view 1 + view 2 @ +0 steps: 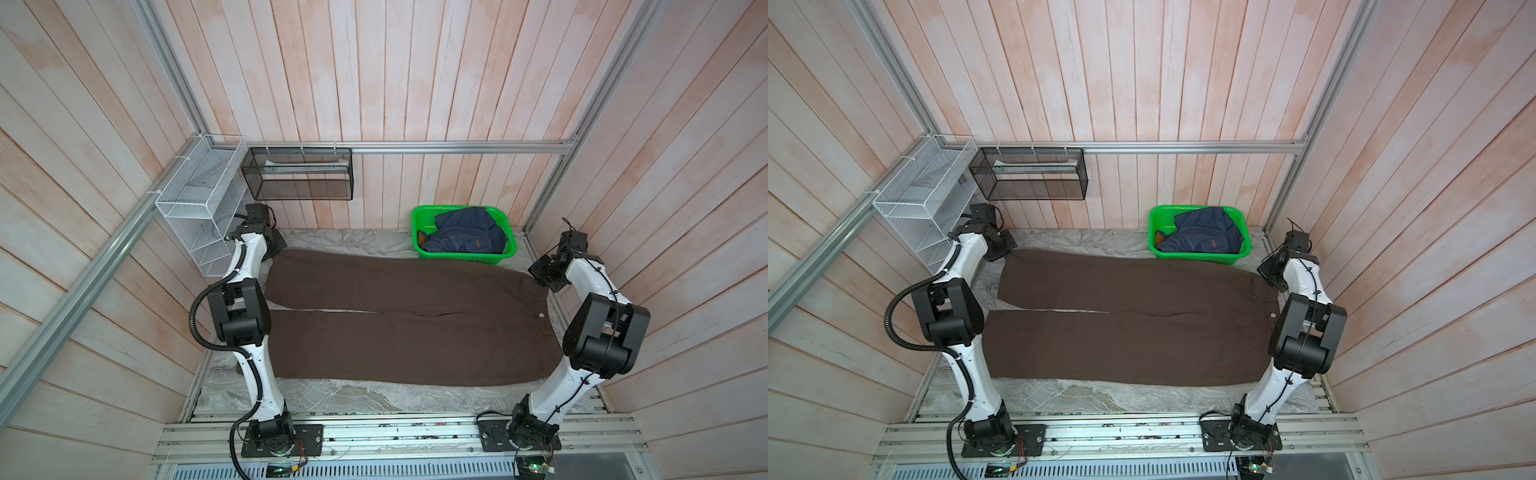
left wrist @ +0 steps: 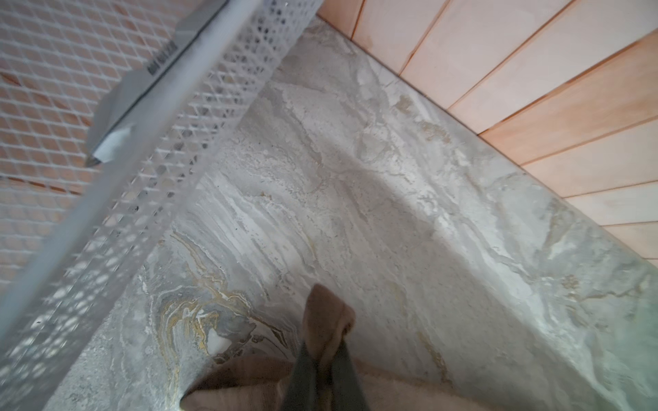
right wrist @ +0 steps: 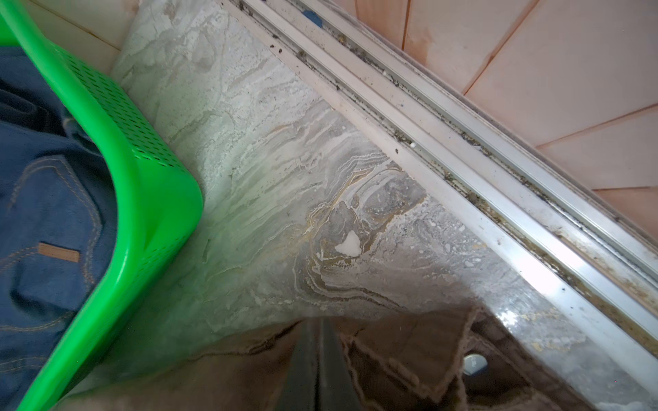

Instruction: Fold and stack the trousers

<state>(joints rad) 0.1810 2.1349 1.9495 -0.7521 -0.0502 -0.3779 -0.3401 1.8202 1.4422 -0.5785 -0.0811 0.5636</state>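
The dark brown trousers (image 1: 407, 332) (image 1: 1129, 328) lie spread flat across the marble table (image 1: 332, 395), legs pointing left and waist at the right. My left gripper (image 1: 275, 248) (image 1: 1000, 247) is at the far left hem corner. In the left wrist view the left gripper (image 2: 325, 347) is shut on a raised pinch of brown cloth (image 2: 325, 313). My right gripper (image 1: 548, 276) (image 1: 1273, 274) is at the far right waist corner. In the right wrist view the right gripper (image 3: 318, 323) is shut at the waistband edge (image 3: 409, 341), with cloth rising on both sides of it.
A green basket (image 1: 419, 220) (image 1: 1156, 216) (image 3: 153, 185) holding a navy denim garment (image 1: 465, 232) stands at the back right, close to my right gripper. A white wire shelf (image 1: 199, 195) (image 2: 178, 142) hangs beside my left gripper, and a black mesh shelf (image 1: 299, 174) hangs on the back wall.
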